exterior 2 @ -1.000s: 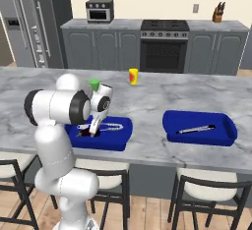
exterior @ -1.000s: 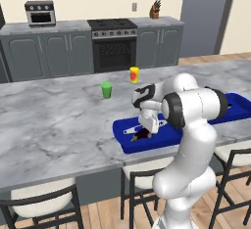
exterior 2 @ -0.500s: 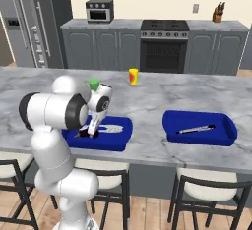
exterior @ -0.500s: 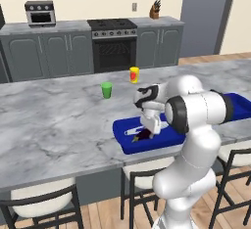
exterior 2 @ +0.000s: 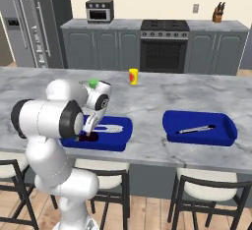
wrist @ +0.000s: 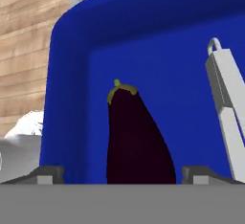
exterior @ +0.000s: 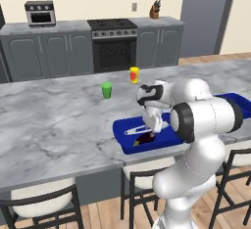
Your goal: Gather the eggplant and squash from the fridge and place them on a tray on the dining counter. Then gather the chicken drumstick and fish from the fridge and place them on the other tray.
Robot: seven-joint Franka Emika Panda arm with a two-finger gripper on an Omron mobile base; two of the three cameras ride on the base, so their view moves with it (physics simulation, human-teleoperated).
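A: Down over the counter now; the gripper point(wrist: 122, 173) hangs just above the eggplant point(wrist: 136, 139), and the two fingertips point(wrist: 48, 174) stand wide on either side of it; released, nothing pinched between them.

B: And the eggplant lies flat on the floor of the near blue tray point(wrist: 67, 74), stem cap pointing away from the hand; beside it there's a long pale metal utensil point(wrist: 228, 117), close but apart from it.

A: From the right base view the same tray point(exterior 2: 120, 134) sits on the marble dining counter point(exterior 2: 147, 94) right in front of the arm; the dark eggplant point(exterior 2: 88, 136) shows under the wrist.

B: The second blue tray point(exterior 2: 199, 128) sits well apart further along the counter, another utensil point(exterior 2: 197, 129) lying in it.

A: Left base view: gripper point(exterior: 153, 129) low over the tray point(exterior: 127, 137), eggplant point(exterior: 145, 138) just under it; a green cup point(exterior: 106, 89) and a yellow cup point(exterior: 134, 74) stand further back on the counter.
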